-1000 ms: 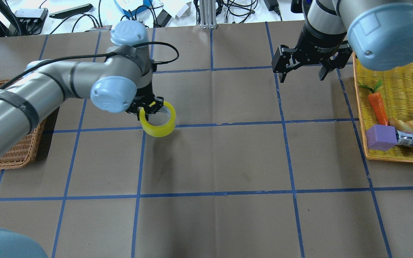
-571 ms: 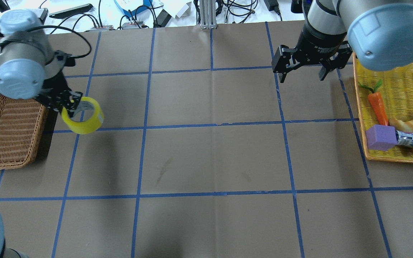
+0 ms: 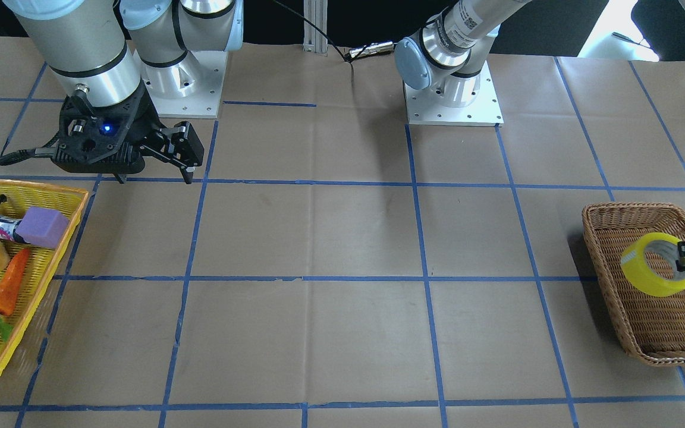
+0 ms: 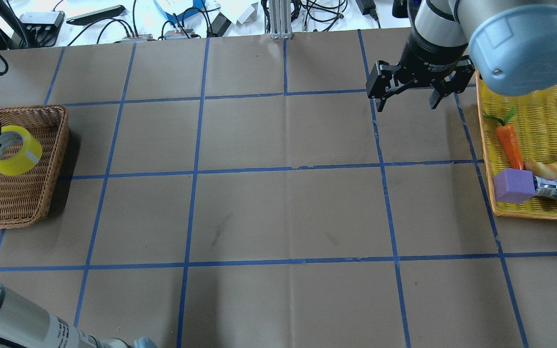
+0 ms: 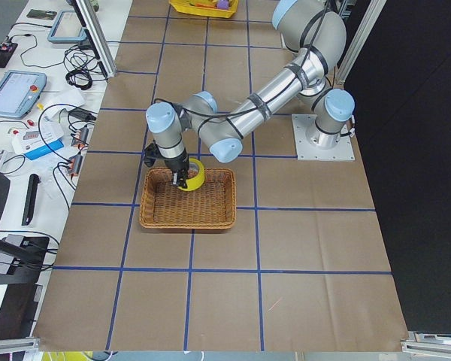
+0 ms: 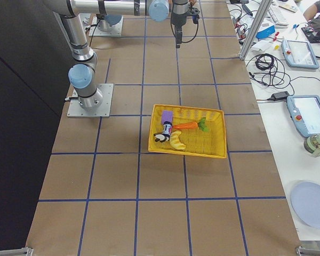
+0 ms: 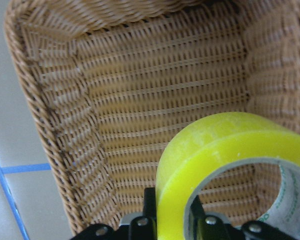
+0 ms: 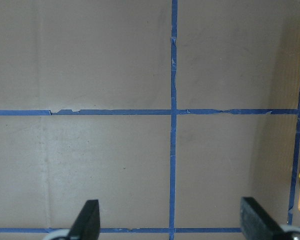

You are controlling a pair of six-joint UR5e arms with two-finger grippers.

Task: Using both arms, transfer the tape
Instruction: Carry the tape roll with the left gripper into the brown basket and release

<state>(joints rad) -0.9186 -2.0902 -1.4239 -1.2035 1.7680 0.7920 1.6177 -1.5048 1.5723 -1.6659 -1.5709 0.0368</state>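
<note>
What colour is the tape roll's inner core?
Pale grey-white; the tape shows it best in the left wrist view.

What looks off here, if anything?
Nothing serious. The tape hangs tilted in the left tool over the wicker basket, apparently not set down. The blue grid line is nicked and frayed in spots. The right tool is open and empty.

A table covered in brown paper (image 4: pixel 278 212) with a blue tape grid (image 4: pixel 288 168) spreads beneath the right gripper (image 4: pixel 406 104). Beyond that gripper, a white bench (image 4: pixel 356 23) carries black cables (image 4: pixel 317 9) and an aluminium post (image 4: pixel 277 19).
</note>
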